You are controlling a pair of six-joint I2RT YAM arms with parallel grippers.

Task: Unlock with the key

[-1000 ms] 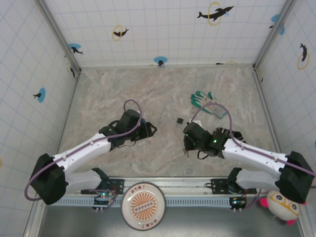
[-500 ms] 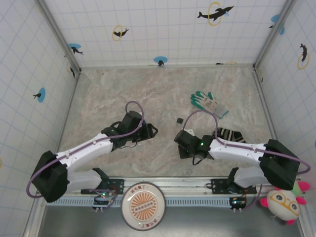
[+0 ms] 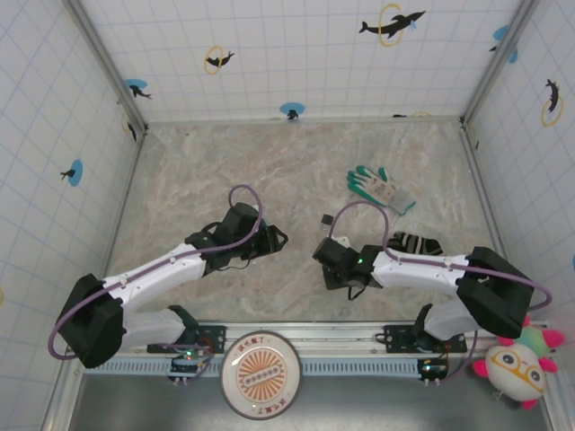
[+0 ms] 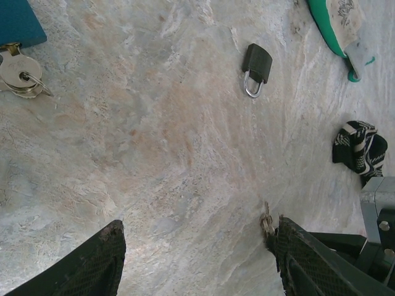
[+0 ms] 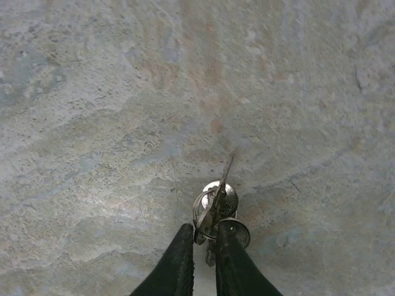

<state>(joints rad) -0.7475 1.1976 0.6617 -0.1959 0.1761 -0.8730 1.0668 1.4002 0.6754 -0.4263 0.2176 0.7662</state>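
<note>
While left gripper point(image 4: 197, 262) is hovering over marble table point(image 4: 154, 154), jaws wide apart, gripping nothing, right gripper point(image 5: 203, 233) is pinching key point(image 5: 217, 206) between near-closed fingertips. Key is sitting on ring with other keys, blade pointing away from fingers. Resting on table or just above: cannot tell. Padlock point(image 4: 256, 61) is lying apart, short of glove point(image 4: 327, 21).

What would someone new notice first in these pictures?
The right gripper pinches a ring of keys low over the marble table, near its middle. A small black padlock lies just beyond, and a green-and-white glove lies toward the far right.
</note>
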